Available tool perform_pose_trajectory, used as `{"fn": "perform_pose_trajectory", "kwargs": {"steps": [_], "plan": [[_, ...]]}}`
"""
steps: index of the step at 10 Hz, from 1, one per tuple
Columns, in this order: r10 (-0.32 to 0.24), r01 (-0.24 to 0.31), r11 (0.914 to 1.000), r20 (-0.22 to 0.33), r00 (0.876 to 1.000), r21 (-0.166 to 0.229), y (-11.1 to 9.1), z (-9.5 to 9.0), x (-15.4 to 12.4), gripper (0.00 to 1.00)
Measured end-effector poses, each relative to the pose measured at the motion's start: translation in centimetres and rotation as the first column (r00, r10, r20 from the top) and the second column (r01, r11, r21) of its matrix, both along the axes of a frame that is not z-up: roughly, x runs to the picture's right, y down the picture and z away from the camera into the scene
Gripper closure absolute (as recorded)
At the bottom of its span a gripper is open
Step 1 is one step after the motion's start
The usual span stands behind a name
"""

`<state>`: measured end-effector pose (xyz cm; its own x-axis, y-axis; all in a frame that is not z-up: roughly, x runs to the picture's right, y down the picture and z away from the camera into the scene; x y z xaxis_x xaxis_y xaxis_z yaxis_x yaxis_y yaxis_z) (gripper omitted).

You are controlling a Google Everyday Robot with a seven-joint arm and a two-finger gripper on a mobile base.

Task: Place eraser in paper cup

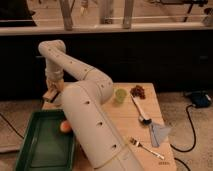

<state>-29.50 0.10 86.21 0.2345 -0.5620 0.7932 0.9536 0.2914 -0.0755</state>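
1. A single camera looks down from high behind the robot's arm (92,130), which looms large in the near foreground.
2. It faces across the wooden table (125,117) toward a dark wall (150,60); the gripper (51,94) hangs over the table's far corner, at the view's left.

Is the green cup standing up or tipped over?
Upright: the green cup has its rim on top. The gripper hangs over the table, far left.

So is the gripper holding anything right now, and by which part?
Cannot tell. The gripper hangs low at the far corner of the table, beyond the green tray; what it holds, if anything, does not show.
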Motion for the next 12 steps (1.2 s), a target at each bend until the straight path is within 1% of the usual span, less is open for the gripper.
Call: {"fn": "perform_pose_trajectory", "kwargs": {"steps": [7,12], "plan": [[-0.012,0.012,0.9999,0.013,1.0,-0.005,-0.01,0.15,-0.16,0.2],[-0.018,0.018,0.9998,0.002,1.0,0.0,0.0,0.29,-0.01,0.2]]}}
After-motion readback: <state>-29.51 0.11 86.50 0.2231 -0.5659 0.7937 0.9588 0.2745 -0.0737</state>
